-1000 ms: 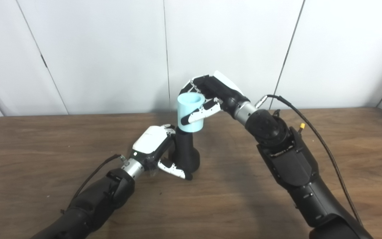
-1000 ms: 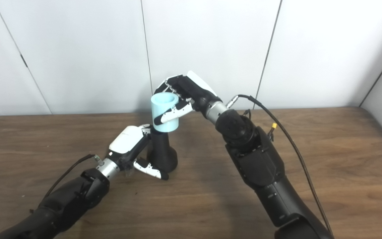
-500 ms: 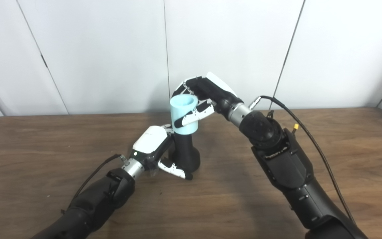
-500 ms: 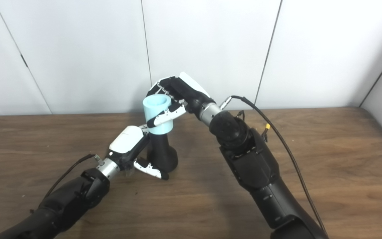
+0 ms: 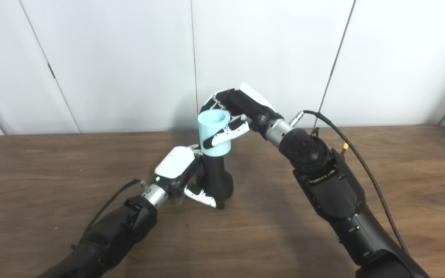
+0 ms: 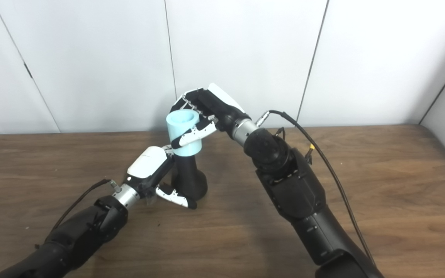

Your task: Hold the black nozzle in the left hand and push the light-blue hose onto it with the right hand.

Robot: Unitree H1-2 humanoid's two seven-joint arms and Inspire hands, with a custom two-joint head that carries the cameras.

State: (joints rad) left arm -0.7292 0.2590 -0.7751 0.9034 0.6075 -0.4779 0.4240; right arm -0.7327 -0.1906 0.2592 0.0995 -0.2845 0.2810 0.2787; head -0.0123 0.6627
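Observation:
The black nozzle [image 5: 217, 178] stands upright on the wooden table [image 5: 52, 173], wide base down. My left hand [image 5: 182, 173] is wrapped around its lower part, thumb lying in front of the base. The light-blue hose [image 5: 214, 131], a short open tube, sits on top of the nozzle's narrow end, leaning slightly to the left. My right hand [image 5: 238, 114] comes in from the upper right and is shut on the hose, thumb across its front and fingers behind it. How deep the nozzle tip reaches inside the hose is hidden.
White wall panels [image 5: 129, 58] rise straight behind the table's far edge, close behind my right hand. A black cable [image 5: 357, 150] loops off my right forearm over the table's right side. Bare wood lies to the left, right and front.
Over the last second my right hand carried the hose a little left and down onto the nozzle top. In the last half second nothing has visibly moved. My left hand has stayed put.

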